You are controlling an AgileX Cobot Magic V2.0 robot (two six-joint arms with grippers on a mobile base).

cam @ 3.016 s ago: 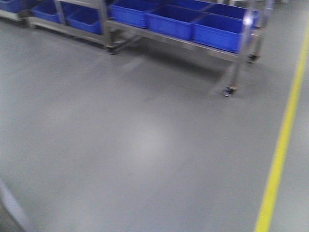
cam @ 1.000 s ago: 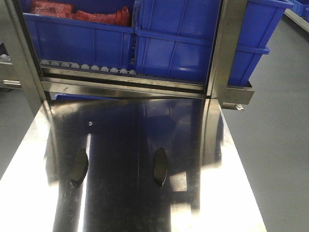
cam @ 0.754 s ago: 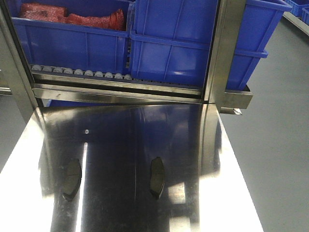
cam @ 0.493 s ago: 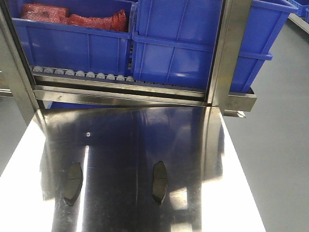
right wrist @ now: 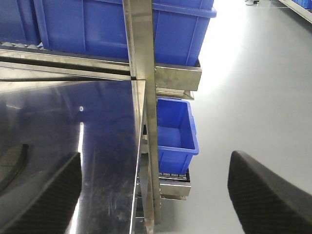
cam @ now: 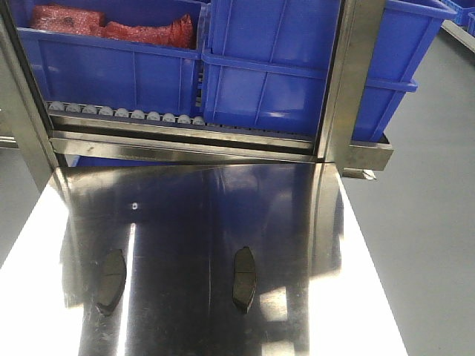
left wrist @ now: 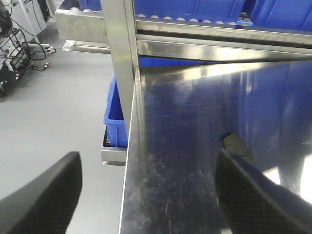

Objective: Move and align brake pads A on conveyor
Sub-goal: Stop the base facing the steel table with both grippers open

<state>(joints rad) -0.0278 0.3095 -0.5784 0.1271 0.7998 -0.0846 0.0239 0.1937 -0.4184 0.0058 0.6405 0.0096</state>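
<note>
Hanging wide open and empty, your left pincer (left wrist: 148,195) and right pincer (right wrist: 156,195) are staying clear of the 2 brake pads (cam: 244,279) on the slick surface (cam: 356,282).

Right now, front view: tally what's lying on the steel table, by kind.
Brake pads: 2
Total: 2

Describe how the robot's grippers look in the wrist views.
Only the jaws show. The left gripper has two broad matt black jaws with a fine cross-hatched texture and rounded tips. The right gripper looks the same. No cables or markings are visible, and the front view shows neither arm.
</note>
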